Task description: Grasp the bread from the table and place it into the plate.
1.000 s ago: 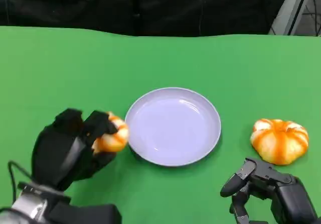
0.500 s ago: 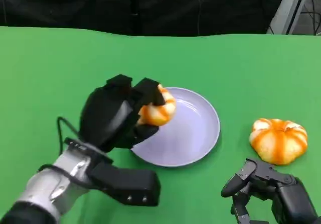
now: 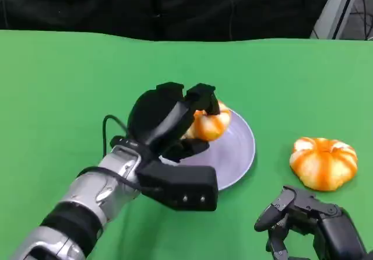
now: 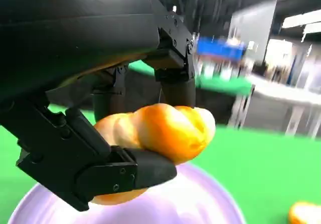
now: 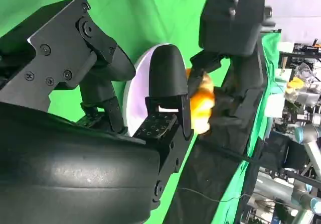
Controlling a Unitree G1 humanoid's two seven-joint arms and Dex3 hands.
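From the head view, the left hand (image 3: pixel 169 120) grasps the twisted bread roll (image 3: pixel 208 124) above the lilac plate (image 3: pixel 242 146); the right hand (image 3: pixel 306 222) rests at the near right, fingers loosely curled on nothing, near a second, pumpkin-shaped bun (image 3: pixel 324 162). From the left wrist, the roll (image 4: pixel 160 133) sits pinched across its middle between black fingers (image 4: pixel 125 171) just over the plate (image 4: pixel 200 199); it looks light, soft and easily dented, so a gentle hold round its thick middle suits it. From the right wrist, the roll (image 5: pixel 200 101) shows in the other hand beyond the plate's rim (image 5: pixel 131 91).

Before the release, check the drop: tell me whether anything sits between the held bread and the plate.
Nothing visible does. The left robot hand holds the bread over the plate, whose surface beneath looks bare.
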